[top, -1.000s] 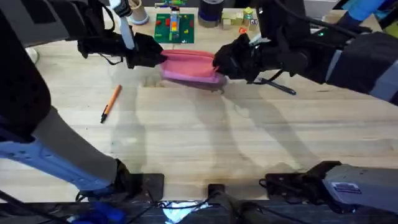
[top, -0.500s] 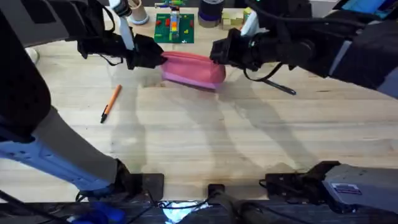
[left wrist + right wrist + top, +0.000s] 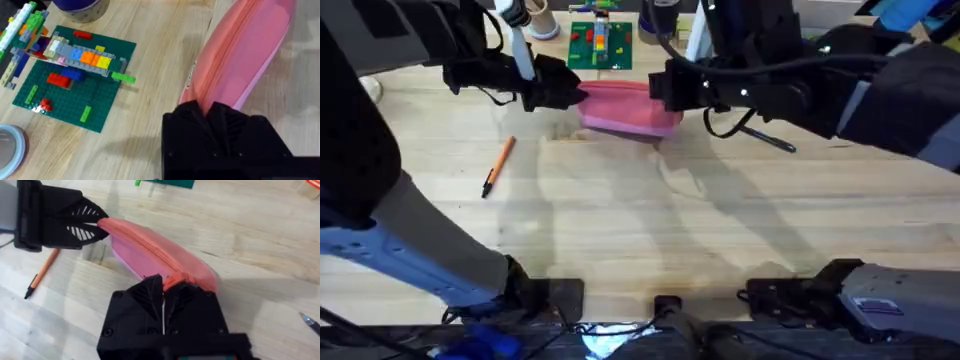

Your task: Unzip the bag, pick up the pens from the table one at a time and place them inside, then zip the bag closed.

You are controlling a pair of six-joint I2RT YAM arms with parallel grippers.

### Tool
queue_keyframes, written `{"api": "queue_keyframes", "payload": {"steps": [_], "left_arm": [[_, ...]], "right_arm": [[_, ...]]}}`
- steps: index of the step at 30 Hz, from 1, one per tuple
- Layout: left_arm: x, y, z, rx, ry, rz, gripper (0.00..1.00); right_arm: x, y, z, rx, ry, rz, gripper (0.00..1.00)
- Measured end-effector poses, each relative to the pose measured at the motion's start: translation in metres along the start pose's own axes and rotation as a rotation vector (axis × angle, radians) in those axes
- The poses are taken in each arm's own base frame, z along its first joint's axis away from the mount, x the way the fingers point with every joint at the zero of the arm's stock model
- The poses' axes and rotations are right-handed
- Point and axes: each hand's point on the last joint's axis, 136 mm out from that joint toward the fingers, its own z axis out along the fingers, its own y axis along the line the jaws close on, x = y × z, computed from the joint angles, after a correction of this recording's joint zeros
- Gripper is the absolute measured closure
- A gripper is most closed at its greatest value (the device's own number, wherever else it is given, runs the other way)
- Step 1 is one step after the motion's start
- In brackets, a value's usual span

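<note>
Here the left pincer (image 3: 578, 93) and right pincer (image 3: 658, 88) each pinch an end of the bag (image 3: 625, 108) (zipper closed).

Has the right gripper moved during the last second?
Yes. The right gripper slid left along the bag, toward the left gripper and farther from the black pen.

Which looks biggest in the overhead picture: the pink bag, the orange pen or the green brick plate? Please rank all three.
1. Pink bag, largest.
2. Green brick plate, though it lies farther from the camera, so this is unsure.
3. Orange pen, about as long as the plate but far thinner, so smallest.
</note>
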Motion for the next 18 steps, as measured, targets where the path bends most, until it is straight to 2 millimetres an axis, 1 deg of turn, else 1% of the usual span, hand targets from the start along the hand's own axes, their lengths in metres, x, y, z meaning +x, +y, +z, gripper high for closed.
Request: {"api": "queue_keyframes", "payload": {"steps": [5, 8, 10, 13, 18], "left_arm": [[0.000, 0.000, 0.000, 0.000, 0.000, 0.000, 0.959], [0.001, 0.001, -0.001, -0.004, 0.004, -0.001, 0.959], [0.002, 0.001, -0.001, -0.006, 0.006, -0.002, 0.959], [0.002, 0.001, -0.001, -0.005, 0.004, -0.003, 0.959], [0.001, 0.001, -0.001, -0.005, 0.003, -0.002, 0.959]], "right_arm": [[-0.003, 0.001, 0.000, 0.000, -0.014, -0.012, 0.968], [-0.011, 0.009, 0.003, -0.020, -0.051, -0.019, 0.970], [-0.016, 0.017, 0.009, -0.037, -0.080, -0.030, 0.970], [-0.015, 0.026, 0.020, -0.050, -0.094, -0.043, 0.970], [-0.006, 0.041, 0.037, -0.071, -0.085, -0.066, 0.970]]}}
